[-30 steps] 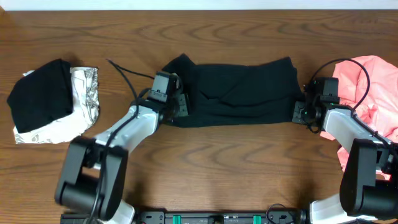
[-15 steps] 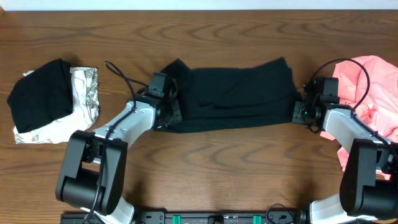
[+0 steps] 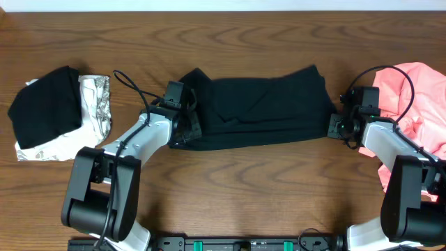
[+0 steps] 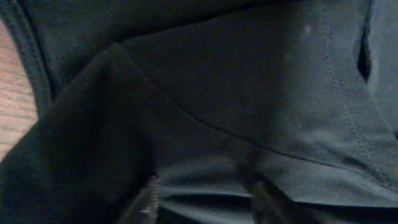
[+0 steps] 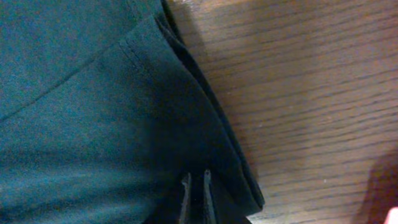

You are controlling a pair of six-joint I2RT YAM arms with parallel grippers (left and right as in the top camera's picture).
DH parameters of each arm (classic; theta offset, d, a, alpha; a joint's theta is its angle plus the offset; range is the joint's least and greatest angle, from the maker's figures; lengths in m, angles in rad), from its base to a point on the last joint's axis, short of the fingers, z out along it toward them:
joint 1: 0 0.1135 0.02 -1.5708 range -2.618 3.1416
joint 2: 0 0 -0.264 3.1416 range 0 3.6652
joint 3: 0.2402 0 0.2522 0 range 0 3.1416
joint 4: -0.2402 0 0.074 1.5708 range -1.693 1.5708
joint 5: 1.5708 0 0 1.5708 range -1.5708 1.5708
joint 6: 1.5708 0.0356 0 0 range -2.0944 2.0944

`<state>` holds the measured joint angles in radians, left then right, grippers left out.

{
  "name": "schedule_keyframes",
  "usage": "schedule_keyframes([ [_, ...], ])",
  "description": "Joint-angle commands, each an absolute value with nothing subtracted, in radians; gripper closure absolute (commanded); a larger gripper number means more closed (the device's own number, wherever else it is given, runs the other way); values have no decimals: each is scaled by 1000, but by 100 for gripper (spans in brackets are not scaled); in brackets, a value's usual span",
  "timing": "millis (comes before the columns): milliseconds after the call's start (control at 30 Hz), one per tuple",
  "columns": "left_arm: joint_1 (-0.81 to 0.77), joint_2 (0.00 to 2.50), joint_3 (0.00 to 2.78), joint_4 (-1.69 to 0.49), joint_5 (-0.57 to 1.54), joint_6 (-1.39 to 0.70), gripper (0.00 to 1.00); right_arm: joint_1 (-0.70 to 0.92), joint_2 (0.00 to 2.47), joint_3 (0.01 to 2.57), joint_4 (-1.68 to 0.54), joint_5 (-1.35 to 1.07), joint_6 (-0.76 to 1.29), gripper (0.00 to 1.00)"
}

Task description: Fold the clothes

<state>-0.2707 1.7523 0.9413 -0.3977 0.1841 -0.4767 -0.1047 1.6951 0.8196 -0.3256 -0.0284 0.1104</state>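
Right hand [image 3: 334,127] is clenched on the edge of the black T-shirt [image 3: 265,104] at that shirt's right end. In the right wrist view the two fingers sit nearly together on the hem. Left hand [image 3: 188,127] is at the opposite end, centre-left of the frame. Its fingers [image 4: 147,202] stand apart with cloth bunched between them. I cannot tell whether that is a grip on a thick fold or a release.

The shirt lies across the middle of the counter [image 3: 244,185] as a long, narrow band, with the sleeves apparently already turned in.

Step in hand, as I judge it: the lengthwise fold is done and the band is being squared between the two hands. The next move would bring one end over the other. That calls for a firm hold on both layers at the lifted end, and the far end pinned flat so the band does not drag.

Containers: none in view, no bin or basket. At the left of the frame a folded black garment [image 3: 45,104] rests on a white-grey patterned garment [image 3: 97,104]. A salmon-pink garment [image 3: 418,97] lies crumpled at the right edge, unfolded.
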Motion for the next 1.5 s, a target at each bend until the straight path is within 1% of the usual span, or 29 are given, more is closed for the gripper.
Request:
schedule_keyframes([
  [0, -252, 1790, 905, -429, 104, -484, 41, -111, 1736, 804, -334, -24, 92, 89],
  [67, -252, 1790, 905, -432, 105, -484, 39, -111, 1735, 804, -338, -23, 92, 88],
  [100, -252, 1790, 905, -434, 105, -484, 37, -111, 1735, 804, -346, -23, 93, 88],
  [167, -252, 1790, 905, -442, 105, -484, 36, -112, 1735, 804, -364, -23, 103, 90],
  [200, -252, 1790, 905, -446, 108, -484, 35, -112, 1735, 804, -377, -23, 115, 90],
  [300, -252, 1790, 905, -468, 123, -484, 29, -112, 1735, 804, -424, -23, 120, 94],
  [433, -252, 1789, 905, -515, 123, -484, 24, -112, 1736, 804, -478, -23, 120, 92],
  [500, -252, 1789, 905, -533, 123, -484, 23, -112, 1736, 804, -509, -27, 120, 91],
  [600, -252, 1788, 905, -548, 123, -484, 20, -112, 1735, 804, -542, -27, 120, 91],
  [1200, -252, 1788, 905, -549, 123, -484, 20, -112, 1735, 804, -554, -27, 120, 90],
  [1467, -252, 1788, 905, -550, 123, -484, 20, -112, 1736, 804, -599, -28, 161, 90],
])
